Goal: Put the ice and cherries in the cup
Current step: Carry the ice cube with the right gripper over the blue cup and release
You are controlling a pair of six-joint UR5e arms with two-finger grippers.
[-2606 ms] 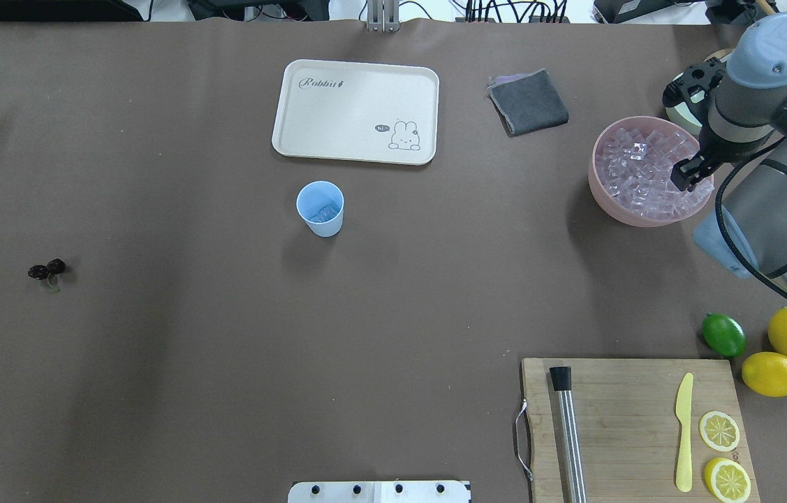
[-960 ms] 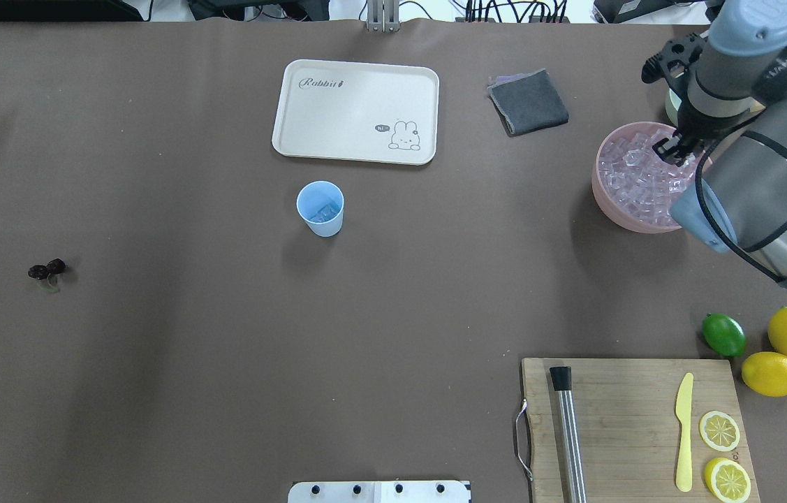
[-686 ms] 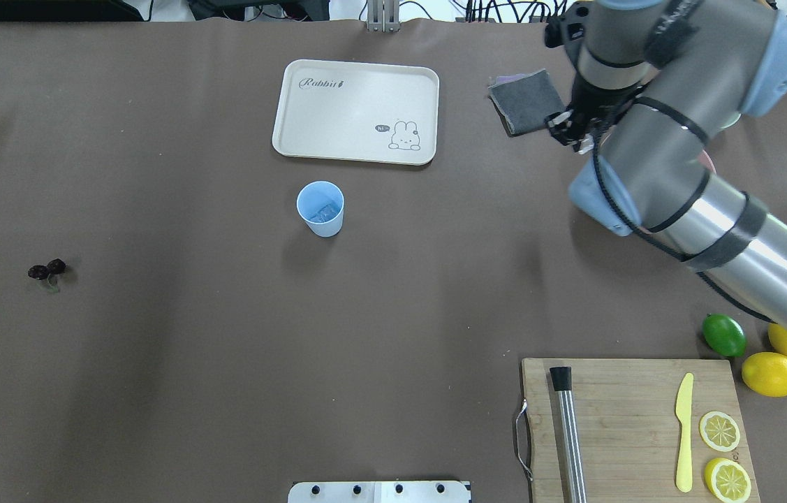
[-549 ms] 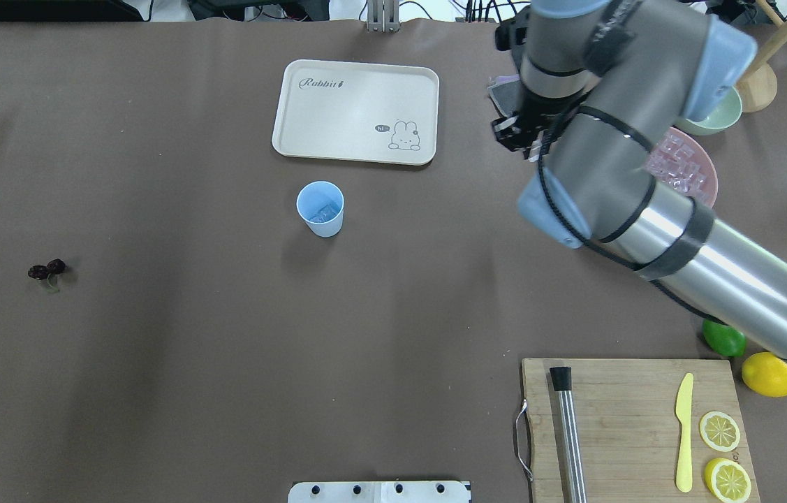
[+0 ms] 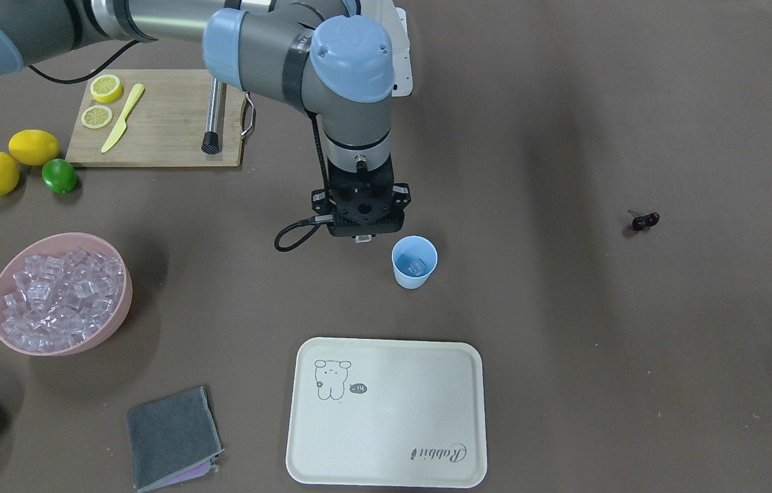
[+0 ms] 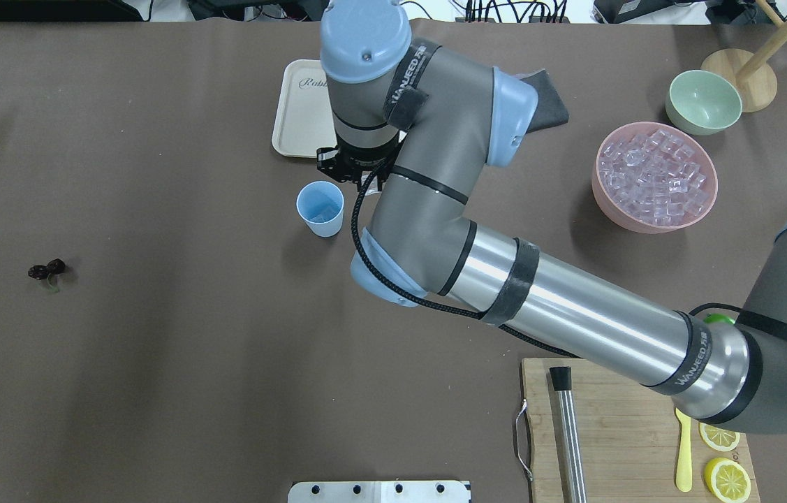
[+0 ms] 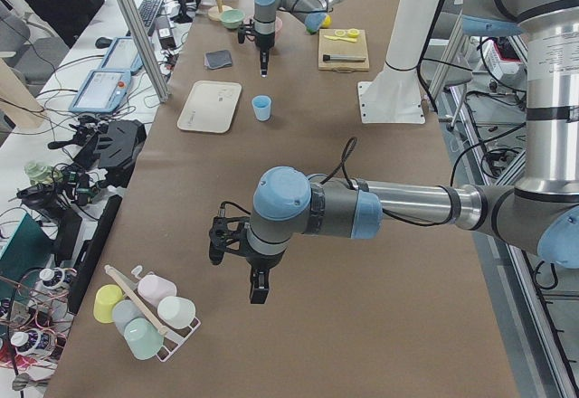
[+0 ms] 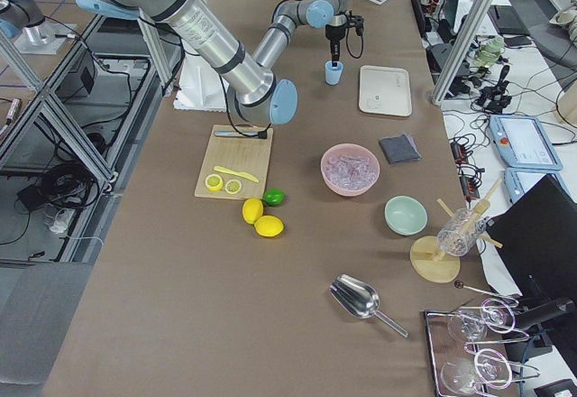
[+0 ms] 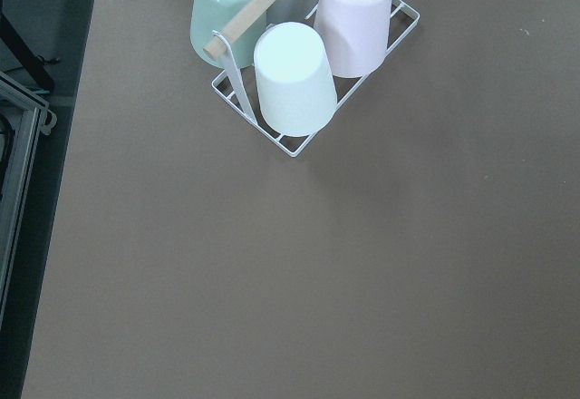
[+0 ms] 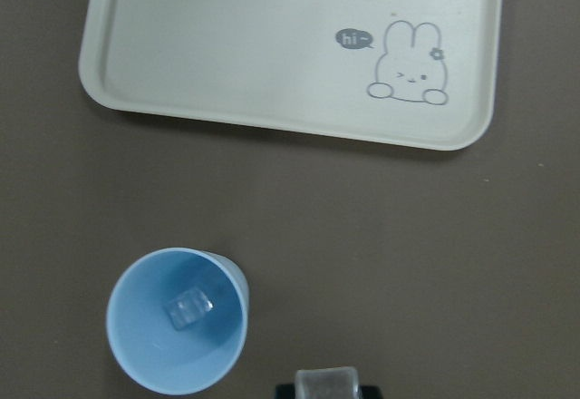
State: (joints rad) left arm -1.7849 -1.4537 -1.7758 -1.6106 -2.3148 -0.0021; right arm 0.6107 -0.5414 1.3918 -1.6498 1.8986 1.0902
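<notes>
The light blue cup (image 6: 320,208) stands upright mid-table, in front of the tray; it also shows in the front view (image 5: 414,262) and the right wrist view (image 10: 178,319). One ice cube (image 10: 188,309) lies inside it. My right gripper (image 10: 328,390) is shut on another ice cube (image 10: 326,381), held above the table just to the cup's right and not over its mouth; in the front view the right gripper (image 5: 363,238) hangs next to the cup. Many more ice cubes (image 6: 655,178) fill the pink bowl (image 6: 627,222). The cherries (image 6: 46,269) lie far left. My left gripper (image 7: 258,287) shows only in the exterior left view; I cannot tell its state.
A cream rabbit tray (image 5: 389,411) lies beyond the cup. A grey cloth (image 5: 170,435), a pale green bowl (image 6: 704,101), a cutting board (image 6: 616,419) with knife and lemon slices, a lime (image 5: 59,175) and lemons are on the right side. A cup rack (image 9: 299,63) lies under the left wrist.
My right arm lifted out of the pink bowl and swung left across the table, past the grey cloth, to just right of the cup. The cup and cherries have not moved.
</notes>
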